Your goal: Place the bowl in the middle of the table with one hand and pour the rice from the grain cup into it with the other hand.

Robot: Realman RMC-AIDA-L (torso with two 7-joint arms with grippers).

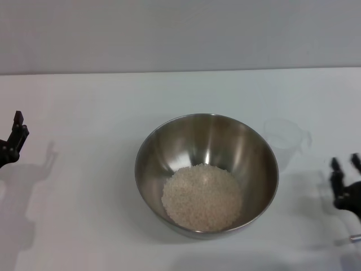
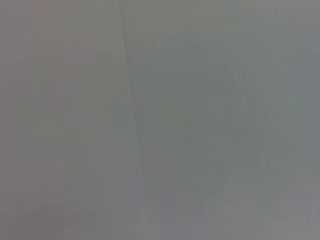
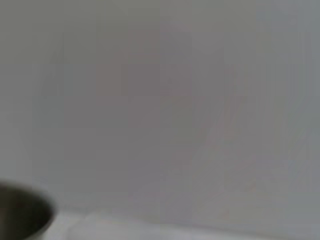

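Note:
The steel bowl (image 1: 206,172) stands in the middle of the white table (image 1: 84,107), with a heap of rice (image 1: 202,197) in its bottom. The clear grain cup (image 1: 286,137) stands upright and empty just right of the bowl, behind its rim. My left gripper (image 1: 16,135) is at the far left edge, apart from everything. My right gripper (image 1: 345,169) is at the right edge, open and empty, in front of and to the right of the cup. A dark part of the bowl's rim (image 3: 22,215) shows in a corner of the right wrist view.
A grey wall (image 1: 180,34) runs behind the table's far edge. The left wrist view shows only a plain grey surface.

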